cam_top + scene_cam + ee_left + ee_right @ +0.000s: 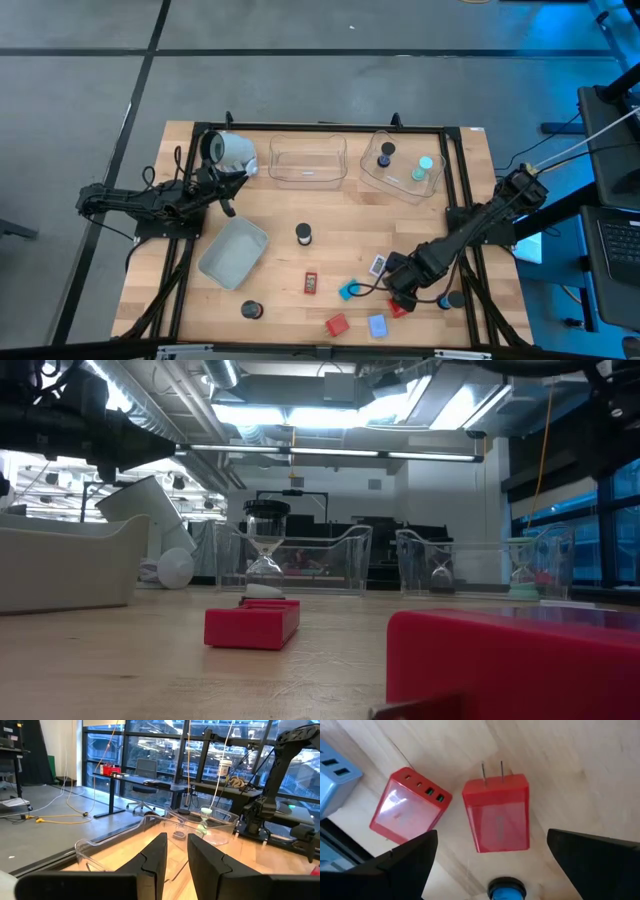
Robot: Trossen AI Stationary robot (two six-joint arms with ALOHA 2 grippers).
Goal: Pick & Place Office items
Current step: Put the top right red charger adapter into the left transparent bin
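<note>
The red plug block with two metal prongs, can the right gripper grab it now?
Probably yes. The right gripper hangs open right above the red plug block with two metal prongs, a finger on each side. The second red charger block lies apart from it.

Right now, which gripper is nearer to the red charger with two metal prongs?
Right. The right gripper hovers open directly above the red charger; the left gripper is far across the table, beside the white cylinder.

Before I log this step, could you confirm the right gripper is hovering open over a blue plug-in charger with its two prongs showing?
Not quite: the charger under the open right gripper is red, not blue, as the right wrist view shows. It does lie between the spread fingers with its two prongs showing.
</note>
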